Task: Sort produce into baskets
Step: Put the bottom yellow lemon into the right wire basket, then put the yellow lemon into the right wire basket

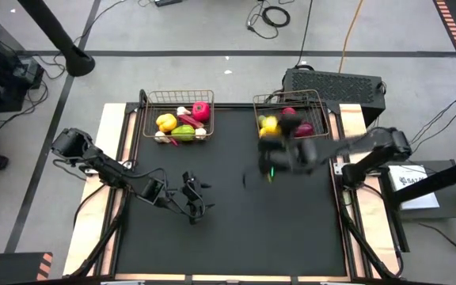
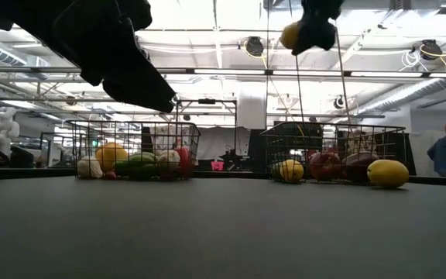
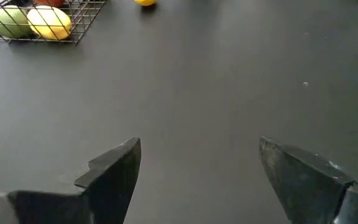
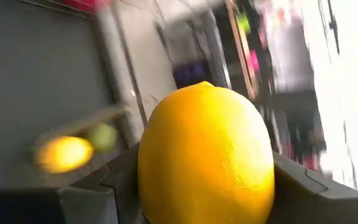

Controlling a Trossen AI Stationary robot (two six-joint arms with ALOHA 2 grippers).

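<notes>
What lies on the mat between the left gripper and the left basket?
Nothing: in the high view, only bare black mat separates the open left gripper from the left basket; the left wrist view agrees.

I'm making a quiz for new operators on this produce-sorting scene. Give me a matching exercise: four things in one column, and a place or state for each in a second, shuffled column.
Things:
1. left gripper
2. right gripper
3. loose lemon
4. left basket

Places or states:
A. lying on the mat just outside the right basket
B. open and empty above bare mat
C. raised in the air, closed on a held lemon
D. holding a pile of red, yellow and green produce

Pairs: 1-B, 2-C, 3-A, 4-D
</notes>
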